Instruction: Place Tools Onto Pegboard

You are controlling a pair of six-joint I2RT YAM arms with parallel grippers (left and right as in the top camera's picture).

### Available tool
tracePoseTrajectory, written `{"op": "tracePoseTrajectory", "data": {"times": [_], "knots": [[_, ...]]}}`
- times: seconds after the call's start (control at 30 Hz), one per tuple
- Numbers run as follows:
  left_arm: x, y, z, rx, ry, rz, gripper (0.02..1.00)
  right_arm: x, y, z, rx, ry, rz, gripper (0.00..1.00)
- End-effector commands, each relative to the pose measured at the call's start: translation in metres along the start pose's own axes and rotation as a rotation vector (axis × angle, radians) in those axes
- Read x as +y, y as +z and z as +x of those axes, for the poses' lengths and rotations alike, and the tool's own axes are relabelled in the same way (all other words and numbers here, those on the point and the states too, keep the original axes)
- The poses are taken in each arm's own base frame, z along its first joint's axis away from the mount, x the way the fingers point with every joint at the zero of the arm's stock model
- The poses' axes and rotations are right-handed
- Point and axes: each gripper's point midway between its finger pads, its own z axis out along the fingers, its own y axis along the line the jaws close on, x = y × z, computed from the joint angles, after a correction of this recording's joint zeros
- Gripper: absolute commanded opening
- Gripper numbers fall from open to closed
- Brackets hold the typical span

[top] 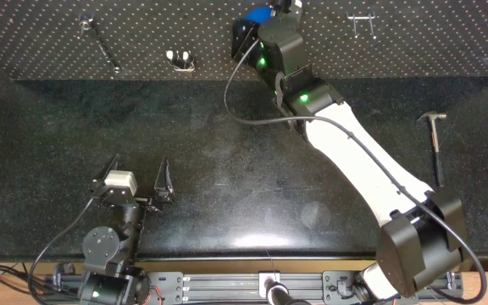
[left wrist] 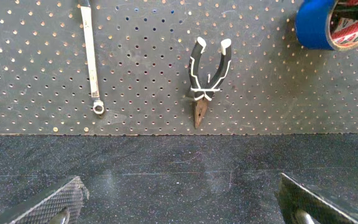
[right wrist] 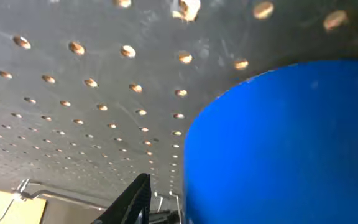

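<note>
Right claw (top: pixel 271 12) clasps the blue tape roll (top: pixel 255 15) at the perforated black pegboard (top: pixel 210 34); I judge it light, stiff, slick: pinch its wall.

No writing, number or sign here is clear enough to read. The only print is on the blue tape roll (left wrist: pixel 314 30), held up against the pegboard (left wrist: pixel 148 74). Its inner core carries red and white lettering, but that is too small and too cut off to make out.
</note>
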Motion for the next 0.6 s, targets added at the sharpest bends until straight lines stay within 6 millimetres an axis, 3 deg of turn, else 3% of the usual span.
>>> {"op": "tracePoseTrajectory", "data": {"times": [0.03, 0.23, 0.4, 0.5, 0.6], "knots": [[-0.002, 0.0, 0.001, 0.001, 0.009, 0.01, 0.996, 0.032, -0.035, -0.016, -0.008, 0.002, -0.065, 0.318], [-0.002, 0.0, 0.001, 0.001, 0.009, 0.01, 0.996, 0.028, -0.044, -0.029, -0.039, 0.015, -0.046, 0.318], [-0.002, 0.0, 0.001, 0.001, 0.009, 0.01, 0.996, 0.025, -0.049, -0.014, 0.035, 0.015, -0.036, 0.318], [-0.002, 0.0, 0.001, 0.001, 0.009, 0.01, 0.996, 0.005, -0.077, 0.003, 0.126, 0.017, 0.073, 0.318], [-0.002, 0.0, 0.001, 0.001, 0.009, 0.01, 0.996, -0.003, -0.103, 0.004, 0.156, 0.022, 0.12, 0.316]]}}
